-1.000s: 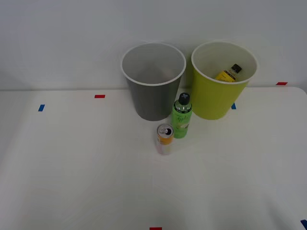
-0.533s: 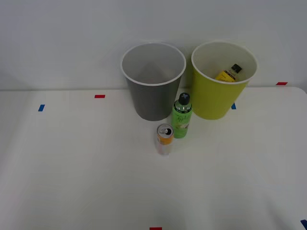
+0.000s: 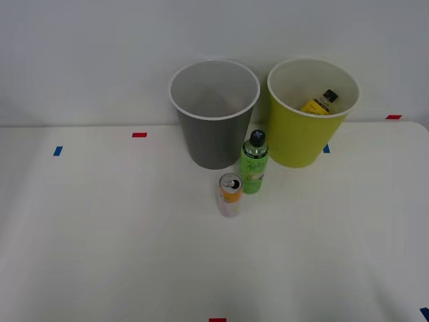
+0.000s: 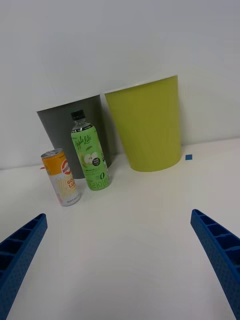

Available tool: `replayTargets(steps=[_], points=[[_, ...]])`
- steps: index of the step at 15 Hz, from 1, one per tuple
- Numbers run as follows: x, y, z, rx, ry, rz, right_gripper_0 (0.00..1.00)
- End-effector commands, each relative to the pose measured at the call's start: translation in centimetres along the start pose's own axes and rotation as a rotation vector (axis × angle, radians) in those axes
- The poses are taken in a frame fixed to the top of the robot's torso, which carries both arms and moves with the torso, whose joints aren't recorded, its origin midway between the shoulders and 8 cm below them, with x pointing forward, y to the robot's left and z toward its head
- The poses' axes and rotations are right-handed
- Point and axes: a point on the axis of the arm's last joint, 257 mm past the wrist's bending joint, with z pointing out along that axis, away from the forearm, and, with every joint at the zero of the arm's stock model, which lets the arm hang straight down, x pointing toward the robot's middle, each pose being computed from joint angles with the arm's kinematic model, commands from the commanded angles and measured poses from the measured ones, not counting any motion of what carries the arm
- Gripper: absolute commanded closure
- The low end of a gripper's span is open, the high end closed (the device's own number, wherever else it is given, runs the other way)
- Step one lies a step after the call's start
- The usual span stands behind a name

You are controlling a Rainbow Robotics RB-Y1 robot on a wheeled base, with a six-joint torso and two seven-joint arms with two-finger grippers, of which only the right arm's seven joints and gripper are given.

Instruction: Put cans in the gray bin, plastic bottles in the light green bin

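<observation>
1. Claw [image 4: 120, 260]: fingers spread wide, nothing held, low over table [image 3: 100, 235].
2. Can [image 3: 230, 194] upright at centre; green bottle [image 3: 254, 171] just beside, 1 o'clock.
3. Gray bin [image 3: 214, 114] at 12, green bin [image 3: 312, 111] at 2, holding yellow bottle [image 3: 320, 102].
4. Can probably light, thin-walled, slick: grip mid-body, gently.

The slim orange-and-white can [image 3: 230, 194] stands upright beside the green-labelled bottle [image 3: 254, 163], both just before the gray bin [image 3: 214, 114]. The yellow-labelled bottle [image 3: 319, 102] lies tilted inside the light green bin [image 3: 310, 114], right of the gray.
</observation>
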Motion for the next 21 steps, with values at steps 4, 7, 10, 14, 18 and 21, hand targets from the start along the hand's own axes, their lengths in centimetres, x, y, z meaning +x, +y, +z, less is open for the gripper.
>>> replayTargets(steps=[4, 7, 10, 14, 18, 21], points=[[0.00, 0.00, 0.00, 0.000, 0.000, 0.000, 0.00], [0.00, 0.00, 0.00, 0.000, 0.000, 0.000, 0.00], [0.00, 0.00, 0.00, 0.000, 0.000, 0.000, 0.00], [0.00, 0.00, 0.00, 0.000, 0.000, 0.000, 0.00], [0.00, 0.00, 0.00, 0.000, 0.000, 0.000, 0.00], [0.00, 0.00, 0.00, 0.000, 0.000, 0.000, 0.00]])
